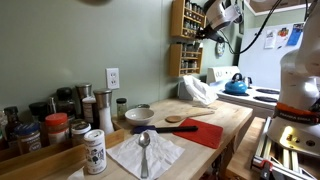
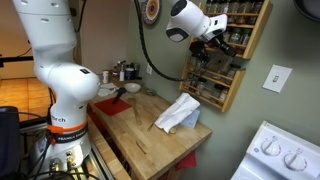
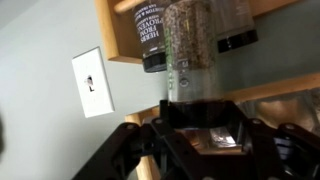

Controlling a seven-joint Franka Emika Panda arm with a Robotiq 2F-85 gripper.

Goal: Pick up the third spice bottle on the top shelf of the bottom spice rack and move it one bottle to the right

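**A:** Where is the bottle (image 3: 190, 50)?

**B:** In the gripper, just above the top shelf of the lower rack (image 2: 247, 62), which hangs on the wall above the back edge of the counter (image 2: 150, 140), toward the corner by the stove (image 2: 285, 150). In the wrist view it is the clear one full of flakes. It hangs from the gripper by its cap, in front of the gap between a dark-labelled bottle (image 3: 150, 35) and a black-capped bottle (image 3: 232, 25), close to both.

**A:** And the tool (image 2: 205, 40)?

**B:** Up at the rack, holding that clear bottle. In the wrist view the bottle's end runs into the dark bulk of the tool. That part is blurred, but I judge the fingers to be clamped on it.

**A:** So what makes this step go well?

**B:** I judge the grasp to be already made. Keep the fingers clear of the neighbours, which crowd in so closely that a stray finger could push one off the shelf. The surface looks smooth and probably slippery, so keep the grip firm. Then lower it upright into its place on the shelf and let go. Sliding it along the shelf would knock the row.

**A:** What is the worst risk?

**B:** A dropped bottle hitting the counter's back edge below.
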